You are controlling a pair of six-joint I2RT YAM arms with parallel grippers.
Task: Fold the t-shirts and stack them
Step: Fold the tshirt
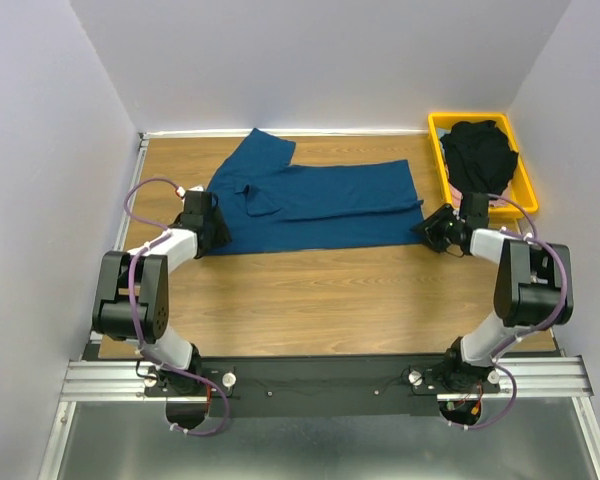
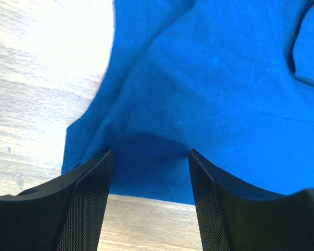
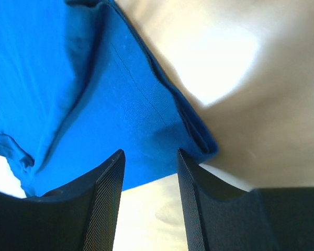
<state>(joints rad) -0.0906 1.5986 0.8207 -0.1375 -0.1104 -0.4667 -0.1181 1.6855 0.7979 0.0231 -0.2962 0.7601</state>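
Your left gripper (image 2: 149,153) and right gripper (image 3: 149,151) stand parted, nothing clamped, each straddling a near corner of the navy t-shirt (image 1: 320,205) spread on the table (image 1: 310,290). Cloth judged light, limp: pinch the hem corners.

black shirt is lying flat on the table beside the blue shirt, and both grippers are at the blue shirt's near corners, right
Not quite: the black shirt is bunched up inside the yellow tray, as the top view shows. The rest stands: the left gripper and right gripper are at the near corners of the blue shirt.
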